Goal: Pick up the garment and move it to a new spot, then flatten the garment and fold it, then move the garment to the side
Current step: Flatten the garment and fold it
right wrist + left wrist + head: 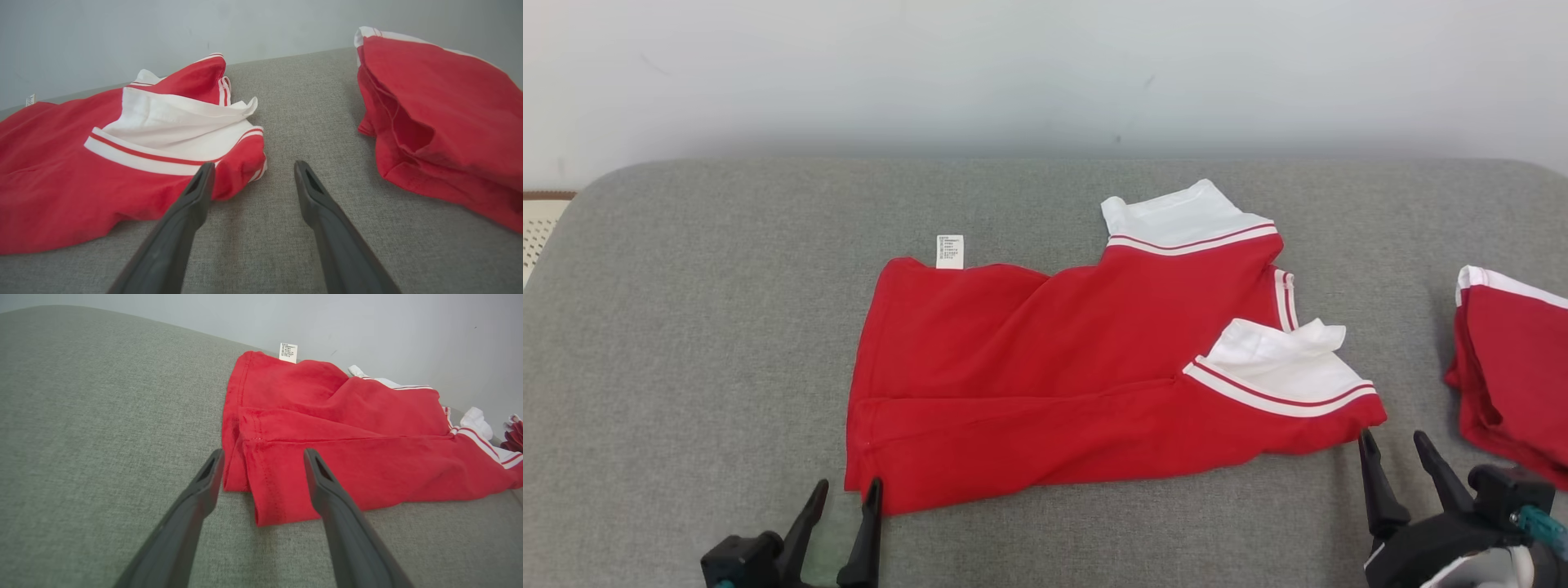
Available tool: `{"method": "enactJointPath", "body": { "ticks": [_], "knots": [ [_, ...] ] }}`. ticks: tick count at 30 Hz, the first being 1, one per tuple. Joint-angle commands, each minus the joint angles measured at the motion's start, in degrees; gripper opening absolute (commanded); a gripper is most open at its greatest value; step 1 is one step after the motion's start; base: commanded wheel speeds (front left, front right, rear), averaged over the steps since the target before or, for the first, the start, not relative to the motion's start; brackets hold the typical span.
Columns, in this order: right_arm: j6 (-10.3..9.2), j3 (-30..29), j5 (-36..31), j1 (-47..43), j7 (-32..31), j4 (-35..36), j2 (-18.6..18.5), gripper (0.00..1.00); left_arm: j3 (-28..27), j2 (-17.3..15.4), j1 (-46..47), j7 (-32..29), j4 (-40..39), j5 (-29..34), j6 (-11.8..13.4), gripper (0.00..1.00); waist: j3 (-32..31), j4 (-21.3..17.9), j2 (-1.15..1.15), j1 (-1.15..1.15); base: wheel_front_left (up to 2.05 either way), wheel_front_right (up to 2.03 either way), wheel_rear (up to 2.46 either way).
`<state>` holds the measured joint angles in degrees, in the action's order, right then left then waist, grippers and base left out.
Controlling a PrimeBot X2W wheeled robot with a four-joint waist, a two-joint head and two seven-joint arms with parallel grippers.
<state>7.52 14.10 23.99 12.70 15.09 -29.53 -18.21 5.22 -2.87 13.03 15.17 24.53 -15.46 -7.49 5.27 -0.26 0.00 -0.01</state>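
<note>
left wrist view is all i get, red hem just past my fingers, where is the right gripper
Observer: The right gripper is open, its fingertips just short of the corner of the garment at its white-cuffed sleeve.
Operator: what's the red scrap at my far right edge
Observer: A second garment, red with white trim, bunched to the right, apart from yours.
Operator: right fingers touching cloth
Observer: Cannot tell. In the right wrist view one finger overlaps the sleeve corner, and the other stands over bare cushion.

On a grey woven cushioned surface (686, 367): a half-folded red shirt (1054, 384) with white striped trim at centre; well apart to its right, a second red garment (1515, 367), bunched.
</note>
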Motion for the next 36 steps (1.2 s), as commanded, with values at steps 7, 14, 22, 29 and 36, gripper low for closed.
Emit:
{"method": "enactJointPath", "body": {
  "ticks": [7, 14, 22, 29, 36],
  "knots": [
    [-0.06, -0.1, -0.2, -1.7, 0.0, -0.6, 0.7, 1.00, 0.3, -0.1, -1.7, 0.0, 1.3, -0.9, 0.0, 1.00, -0.3, -0.6, 0.00, 0.01, 0.00, 0.00, 0.00],
    [-0.06, -0.7, 0.7, -0.4, 0.0, -0.3, 1.4, 1.00, 0.8, -0.1, -1.4, 0.0, 1.3, -1.2, 0.0, 1.00, 0.4, -0.3, 0.00, 0.01, 0.00, 0.00, 0.00],
    [-0.06, -2.3, 2.4, 2.3, 0.0, -0.7, 2.1, 1.00, 1.4, -0.1, -0.5, 0.0, 1.0, -0.8, 0.0, 1.00, 1.5, 0.5, 0.00, 0.01, 0.00, 0.00, 0.00],
    [-0.06, -1.9, 3.9, 4.5, 0.0, -3.0, 2.2, 0.78, 1.8, -0.1, -0.1, 0.0, 1.2, -1.0, 0.0, 1.00, 2.3, 1.2, 0.00, 0.01, 0.00, 0.00, 0.00],
    [-0.06, -1.5, 5.2, 5.4, 0.0, -5.0, 1.9, 0.00, 1.9, -0.1, 0.4, 0.0, 1.0, -1.4, 0.0, 1.00, 3.1, 1.6, 0.00, 0.01, 0.00, 0.00, 0.00]
  ]
}}
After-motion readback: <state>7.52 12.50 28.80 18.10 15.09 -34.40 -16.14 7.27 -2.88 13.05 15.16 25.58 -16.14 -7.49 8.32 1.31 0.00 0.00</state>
